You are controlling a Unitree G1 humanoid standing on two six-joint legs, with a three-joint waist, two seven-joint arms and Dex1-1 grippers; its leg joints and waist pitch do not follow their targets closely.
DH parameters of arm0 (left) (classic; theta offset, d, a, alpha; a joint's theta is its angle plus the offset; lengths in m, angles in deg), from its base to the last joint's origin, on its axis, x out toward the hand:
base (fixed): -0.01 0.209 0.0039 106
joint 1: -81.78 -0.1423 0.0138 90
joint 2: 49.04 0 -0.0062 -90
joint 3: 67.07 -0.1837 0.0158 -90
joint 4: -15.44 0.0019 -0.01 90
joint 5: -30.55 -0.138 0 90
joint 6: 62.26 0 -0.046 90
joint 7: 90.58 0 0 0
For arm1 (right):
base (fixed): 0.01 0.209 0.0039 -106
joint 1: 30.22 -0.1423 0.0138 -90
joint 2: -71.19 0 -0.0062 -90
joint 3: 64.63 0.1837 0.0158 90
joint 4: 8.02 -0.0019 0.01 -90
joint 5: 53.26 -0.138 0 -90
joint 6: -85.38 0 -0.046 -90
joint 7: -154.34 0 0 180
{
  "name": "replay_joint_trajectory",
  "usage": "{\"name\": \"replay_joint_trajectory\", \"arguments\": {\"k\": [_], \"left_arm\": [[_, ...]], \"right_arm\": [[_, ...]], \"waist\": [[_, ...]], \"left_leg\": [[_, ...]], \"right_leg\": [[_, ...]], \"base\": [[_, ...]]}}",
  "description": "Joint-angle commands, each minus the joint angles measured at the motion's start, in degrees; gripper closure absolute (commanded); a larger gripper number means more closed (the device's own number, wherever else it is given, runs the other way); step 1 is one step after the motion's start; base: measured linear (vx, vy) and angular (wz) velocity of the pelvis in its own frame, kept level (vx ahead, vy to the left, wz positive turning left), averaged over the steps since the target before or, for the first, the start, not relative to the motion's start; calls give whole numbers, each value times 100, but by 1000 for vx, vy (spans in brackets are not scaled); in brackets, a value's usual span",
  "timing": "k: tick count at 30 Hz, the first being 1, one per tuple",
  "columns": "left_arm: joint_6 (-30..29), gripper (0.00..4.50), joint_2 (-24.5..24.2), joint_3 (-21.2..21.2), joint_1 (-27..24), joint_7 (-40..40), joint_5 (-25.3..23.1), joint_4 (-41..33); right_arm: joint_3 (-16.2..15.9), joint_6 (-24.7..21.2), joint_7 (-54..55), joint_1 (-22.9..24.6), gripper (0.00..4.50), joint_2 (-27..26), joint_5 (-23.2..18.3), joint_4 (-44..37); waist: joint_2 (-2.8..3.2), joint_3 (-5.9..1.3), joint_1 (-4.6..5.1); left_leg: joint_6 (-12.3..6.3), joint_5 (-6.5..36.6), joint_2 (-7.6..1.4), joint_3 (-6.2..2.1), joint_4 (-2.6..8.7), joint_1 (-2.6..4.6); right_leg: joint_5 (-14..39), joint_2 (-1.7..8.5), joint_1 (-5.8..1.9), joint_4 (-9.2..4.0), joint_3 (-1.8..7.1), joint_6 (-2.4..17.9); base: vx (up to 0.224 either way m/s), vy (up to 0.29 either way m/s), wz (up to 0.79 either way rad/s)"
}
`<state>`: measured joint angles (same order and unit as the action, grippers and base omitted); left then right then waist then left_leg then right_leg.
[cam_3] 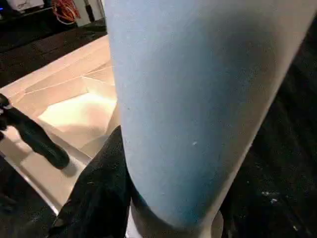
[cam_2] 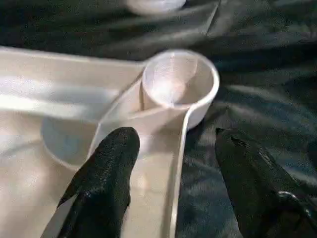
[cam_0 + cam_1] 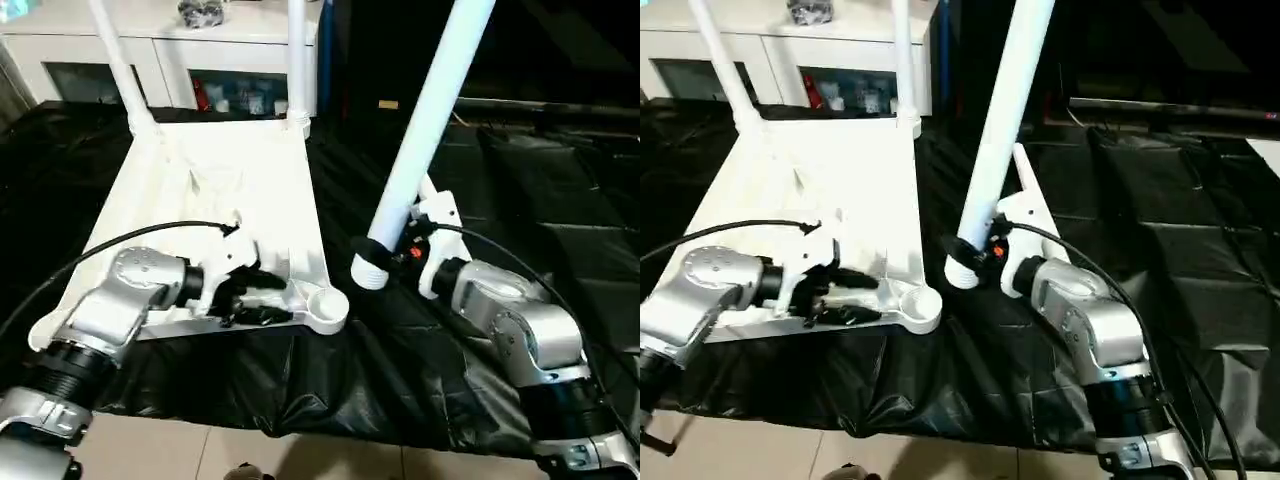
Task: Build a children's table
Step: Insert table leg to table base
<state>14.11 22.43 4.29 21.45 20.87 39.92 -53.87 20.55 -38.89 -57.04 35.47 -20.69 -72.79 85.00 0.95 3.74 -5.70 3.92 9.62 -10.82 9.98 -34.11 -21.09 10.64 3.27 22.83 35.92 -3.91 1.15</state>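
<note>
Lying upside down on black sheeting (image 3: 500,180), white top (image 3: 230,190) shows two legs (image 3: 296,60) fitted; left gripper (image 3: 255,297) straddles its rim, spread; right gripper (image 3: 405,245) clamps third leg (image 3: 425,120).

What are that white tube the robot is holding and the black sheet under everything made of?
The leg looks like smooth, slightly glossy white plastic: its colour is even and it ends in a moulded ribbed collar. The black sheet looks like thin plastic film or coated fabric: it creases and folds, and the folds shine. I can't tell which.
</note>
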Motion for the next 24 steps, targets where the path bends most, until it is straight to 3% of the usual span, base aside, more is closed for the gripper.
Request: {"name": "replay_joint_trajectory", "arguments": {"k": [1,3,4,11,13,16,24], "left_arm": [[34,160,17,-70,33,83,-158,42],[13,160,31,-59,30,96,-162,34],[18,160,35,-43,18,98,-181,59],[88,200,158,-26,99,72,-231,324],[94,234,176,-46,106,32,-238,365],[84,237,228,-54,131,-22,-260,447],[21,322,218,14,123,-159,-233,520]], "right_arm": [[-23,7,-40,-15,259,29,58,-53],[-18,-3,-50,-14,259,27,42,-60],[-31,-23,-69,-25,259,-6,20,-59],[-114,-51,-149,-89,259,-14,-3,-81],[-137,-64,-169,-76,259,2,6,-108],[-134,-90,-217,-84,259,45,10,-136],[-168,-106,-289,-159,259,91,10,-110]], "waist": [[31,-406,-13],[37,-407,-26],[1,-403,-17],[28,-419,-17],[27,-420,-11],[23,-417,-5],[-22,-410,-2]], "left_leg": [[251,1624,-201,-113,411,110],[230,1564,-210,-108,406,112],[219,1554,-209,-100,408,106],[205,1447,-205,-98,400,92],[201,1423,-207,-99,402,90],[192,1420,-205,-94,399,93],[152,1393,-208,-91,399,90]], "right_leg": [[2056,492,-244,-525,313,780],[2084,504,-229,-534,319,777],[2091,497,-229,-540,318,773],[1934,497,-239,-527,322,770],[1845,493,-241,-513,322,793],[1850,491,-240,-518,322,808],[2048,505,-238,-533,323,752]], "base": [[0,0,0],[0,0,0],[0,0,0],[0,0,0],[0,0,0],[0,0,0],[0,0,0]]}}
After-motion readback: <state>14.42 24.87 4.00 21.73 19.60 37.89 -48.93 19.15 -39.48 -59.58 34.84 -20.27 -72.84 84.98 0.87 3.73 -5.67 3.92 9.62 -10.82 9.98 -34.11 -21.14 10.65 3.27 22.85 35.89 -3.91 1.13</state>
